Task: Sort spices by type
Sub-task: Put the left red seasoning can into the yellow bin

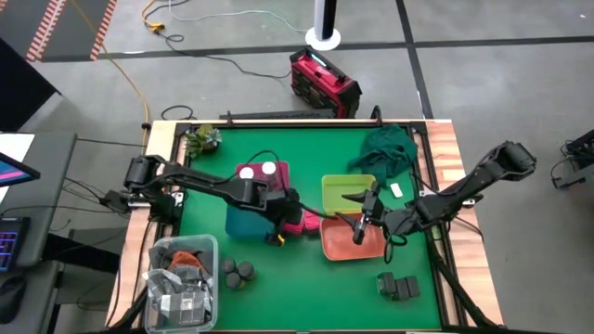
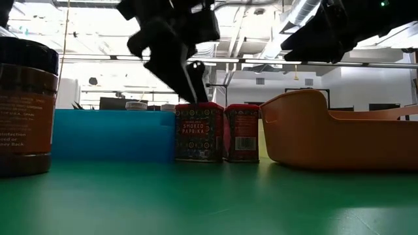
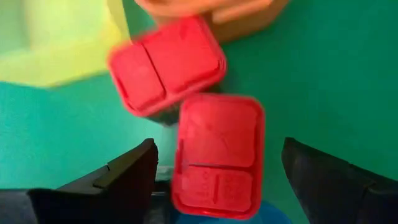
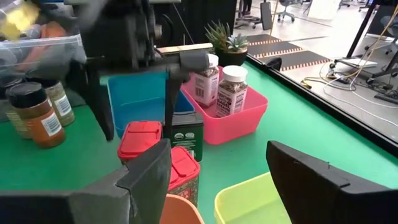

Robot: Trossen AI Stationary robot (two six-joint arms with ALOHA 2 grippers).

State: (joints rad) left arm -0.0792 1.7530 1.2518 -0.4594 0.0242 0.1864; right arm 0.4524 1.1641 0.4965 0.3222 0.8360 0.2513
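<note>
Left tool (image 3: 214, 171): wide open above the two pink boxes, one dark finger (image 1: 277, 237) on each side of the nearer box, holding nothing.
Clear bin (image 1: 210, 249): near left corner of the table, full of clutter.
Round tins (image 1: 237, 272): dark jars grouped on the green table (image 1: 306, 297) just beside the bin.
Blue tray (image 1: 245, 223): left of centre, next to the pink boxes.
Pink tray (image 4: 249, 118): behind the blue tray, with two white-capped jars (image 4: 231, 90) standing in it.
Pink boxes (image 2: 199, 132): upright side by side on the table, between the blue tray and the salmon tray; the nearer one reads smoked paprika.
Salmon tray (image 2: 339, 137): right of the pink boxes, close beside them.
Green tray (image 1: 340, 192): behind the salmon tray.
Right tool (image 1: 362, 223): open and empty, hovering over the salmon tray.
Grey boxes (image 1: 399, 286): dark rectangular boxes at the near right of the table.
</note>
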